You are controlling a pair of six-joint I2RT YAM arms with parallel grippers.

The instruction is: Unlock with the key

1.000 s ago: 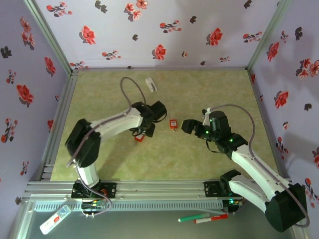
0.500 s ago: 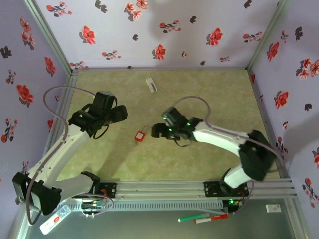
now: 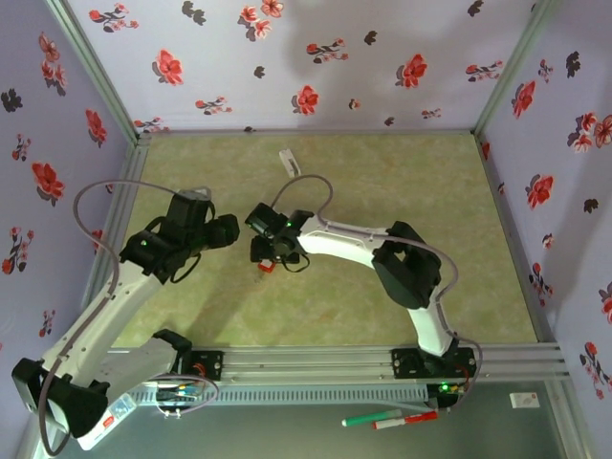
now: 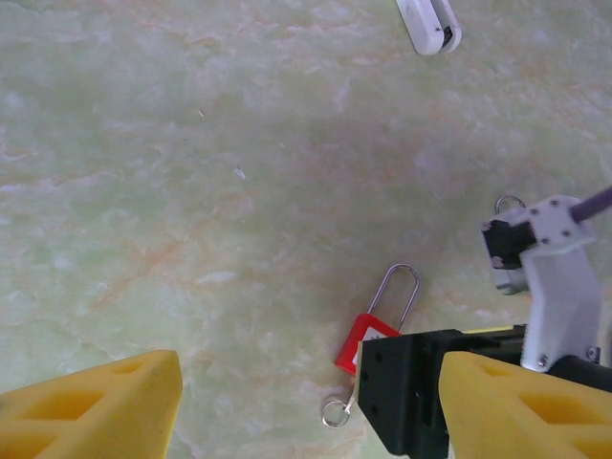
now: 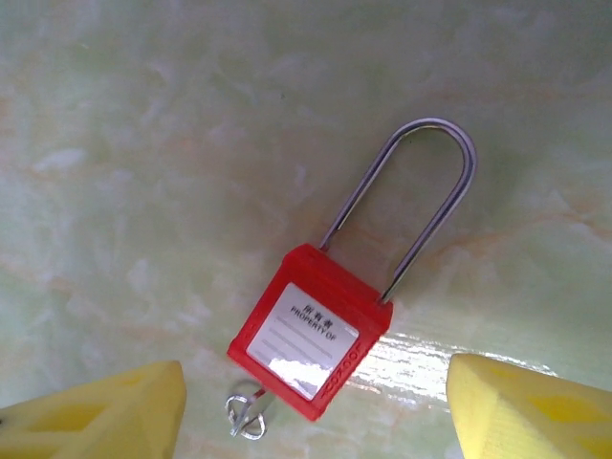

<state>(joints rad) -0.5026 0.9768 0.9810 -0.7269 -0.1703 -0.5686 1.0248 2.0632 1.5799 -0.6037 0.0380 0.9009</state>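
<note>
A red padlock (image 5: 306, 344) with a long steel shackle (image 5: 411, 191) lies flat on the green table. A small key (image 5: 247, 413) on a wire ring sticks out of its bottom. My right gripper (image 5: 316, 421) hangs open directly over the lock body, one yellow finger on each side and neither touching it. From above, the right gripper (image 3: 266, 253) covers most of the padlock (image 3: 266, 268). My left gripper (image 3: 229, 231) is open just left of it. The left wrist view shows the padlock (image 4: 368, 337), the key ring (image 4: 335, 413) and the right gripper's black body beside them.
A small white object (image 3: 290, 161) lies further back on the table (image 3: 382, 182). Floral walls close off the left, back and right sides. Two markers (image 3: 387, 418) and a white item (image 3: 105, 421) sit on the near ledge below the rail.
The right arm has swung left and brought its gripper over the padlock, with its jaws a little narrower. The left gripper has shifted left and risen higher above the table.
</note>
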